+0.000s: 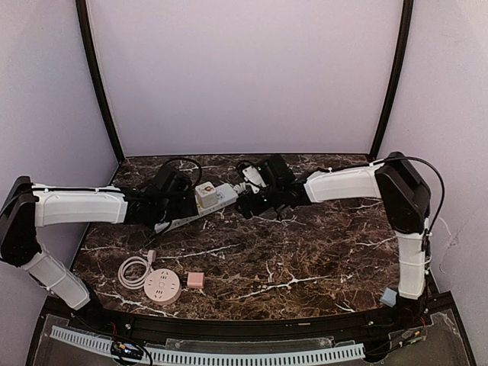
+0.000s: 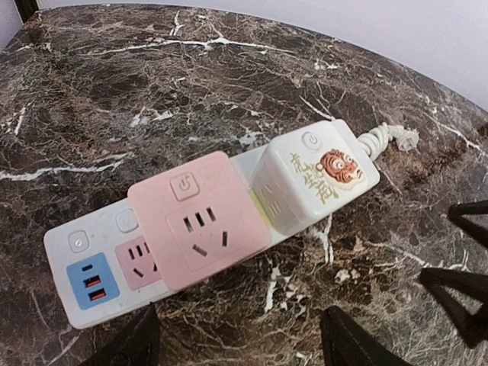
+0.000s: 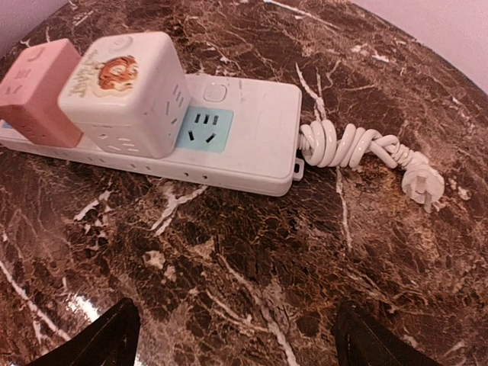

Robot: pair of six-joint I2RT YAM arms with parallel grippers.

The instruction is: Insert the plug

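Both hands hover low over the marble worktop (image 1: pixel 305 252): the left hand (image 2: pixel 240 339) spread wide with nothing in it, the right hand (image 3: pixel 236 324) just as wide and empty. Between them lies the white power strip (image 3: pixel 252 145), with the pink cube plug (image 2: pixel 200 221) and the tiger-printed cube plug (image 2: pixel 309 183) seated on it right beside each other. The strip's coiled cord (image 3: pixel 343 145) trails off, its own end plug (image 3: pixel 423 183) lying loose on the marble

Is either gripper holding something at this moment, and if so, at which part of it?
Nothing is held. The left gripper and the right gripper are both open, and the power strip lies free ahead of them.
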